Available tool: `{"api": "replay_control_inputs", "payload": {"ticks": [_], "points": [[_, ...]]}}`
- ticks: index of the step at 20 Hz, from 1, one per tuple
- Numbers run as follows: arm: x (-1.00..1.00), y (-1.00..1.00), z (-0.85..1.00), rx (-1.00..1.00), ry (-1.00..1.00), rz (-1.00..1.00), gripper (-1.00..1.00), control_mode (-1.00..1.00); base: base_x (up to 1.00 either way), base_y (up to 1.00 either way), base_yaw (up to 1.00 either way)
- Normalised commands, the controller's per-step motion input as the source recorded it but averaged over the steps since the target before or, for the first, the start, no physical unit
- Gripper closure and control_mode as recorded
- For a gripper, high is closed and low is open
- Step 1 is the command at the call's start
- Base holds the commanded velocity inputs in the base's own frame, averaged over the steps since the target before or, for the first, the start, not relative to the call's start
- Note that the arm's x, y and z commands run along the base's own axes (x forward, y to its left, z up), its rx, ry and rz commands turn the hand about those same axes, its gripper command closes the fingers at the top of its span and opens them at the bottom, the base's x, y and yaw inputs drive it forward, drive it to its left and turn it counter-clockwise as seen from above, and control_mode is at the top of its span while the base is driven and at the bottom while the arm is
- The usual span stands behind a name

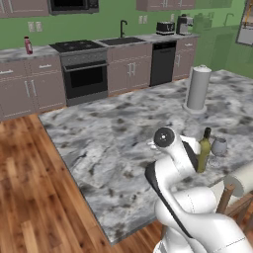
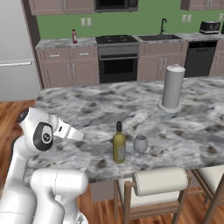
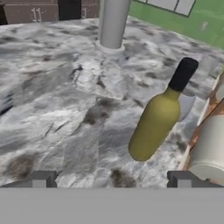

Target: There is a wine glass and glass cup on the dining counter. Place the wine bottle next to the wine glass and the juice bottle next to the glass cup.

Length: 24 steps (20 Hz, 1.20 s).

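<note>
On the tabletop (image 2: 87,105): wine bottle (image 2: 119,144) upright, just beside the wine glass (image 2: 140,148).
Far wall counter: juice bottle (image 2: 74,36), not yet fetched.
Hand (image 3: 111,179): fingers spread, empty.
Risk: a careless swing away could topple bottle or glass.

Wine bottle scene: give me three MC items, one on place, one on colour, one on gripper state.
1. Where does the wine bottle stand?
A. On the dining counter beside the wine glass
B. On the stove
C. On a stool

2. What colour is the juice bottle on the wall counter?
A. Blue
B. Dark red
C. White

3. How is the gripper?
A. Shut on the bottle
B. Shut on nothing
C. Open, holding nothing

Answers: 1 A, bottle and glass stand side by side near the counter's stool edge. 2 B, red body with cap. 3 C, the fingertips stand wide apart, short of the bottle.
</note>
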Motion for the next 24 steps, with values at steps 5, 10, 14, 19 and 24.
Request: {"api": "replay_control_inputs", "payload": {"ticks": [5,10,14,19,24], "points": [[-0.35,0.14,0.05,0.02,0.11,0.22,-1.0,-1.0,0.0,0.0,0.0],[-0.24,0.13,0.12,0.08,0.17,0.19,-1.0,-1.0,0.0,0.0,0.0],[-0.27,0.13,0.09,0.05,0.14,0.16,-1.0,-1.0,0.0,0.0,0.0],[-0.32,0.14,0.01,0.01,0.06,0.13,-1.0,-1.0,0.0,0.0,0.0],[-0.24,0.12,0.0,0.03,0.03,0.09,-1.0,-1.0,0.0,0.0,0.0]]}}
